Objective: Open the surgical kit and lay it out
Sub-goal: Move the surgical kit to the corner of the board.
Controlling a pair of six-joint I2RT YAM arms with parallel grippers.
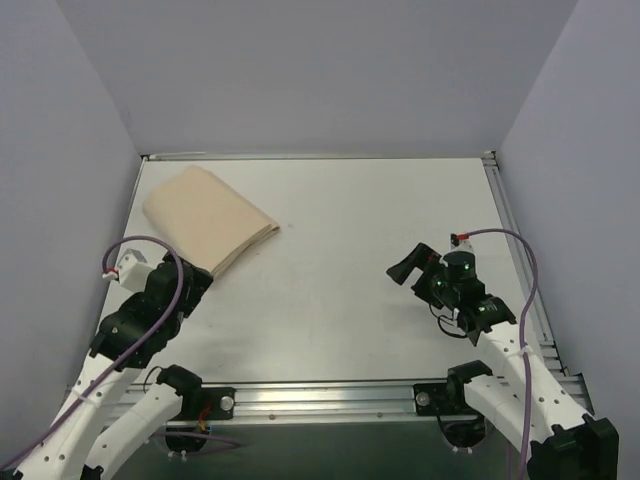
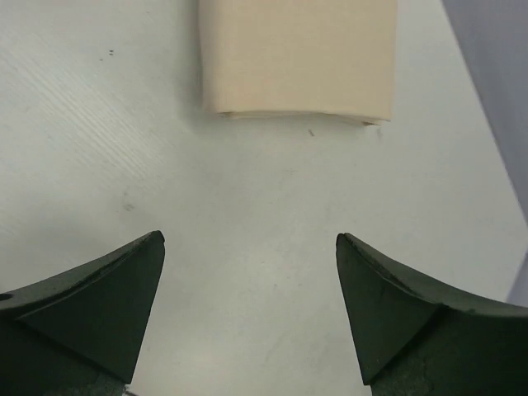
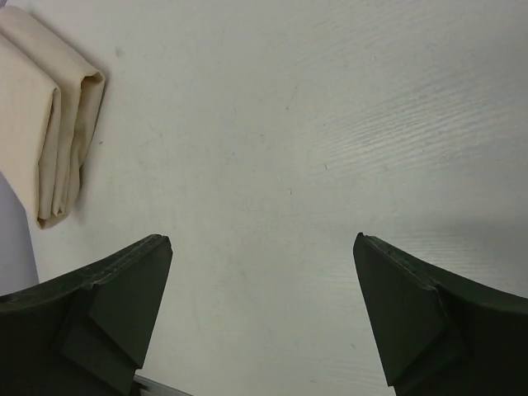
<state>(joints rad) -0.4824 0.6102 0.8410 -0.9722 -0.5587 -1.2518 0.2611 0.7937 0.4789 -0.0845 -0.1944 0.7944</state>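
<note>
The surgical kit is a folded beige cloth wrap (image 1: pixel 208 217) lying at the far left of the white table. It also shows in the left wrist view (image 2: pixel 299 58) and at the left edge of the right wrist view (image 3: pixel 51 115). The steel tray and the ring-handled instruments are hidden. My left gripper (image 2: pixel 250 241) is open and empty, just short of the wrap's near corner. In the top view it is at the wrap's near end (image 1: pixel 188 283). My right gripper (image 3: pixel 262 241) is open and empty over bare table at the right (image 1: pixel 405 268), far from the wrap.
Grey walls stand around the table on three sides. A metal rail (image 1: pixel 330 398) runs along the near edge by the arm bases. A metal strip (image 1: pixel 515 240) runs along the right edge.
</note>
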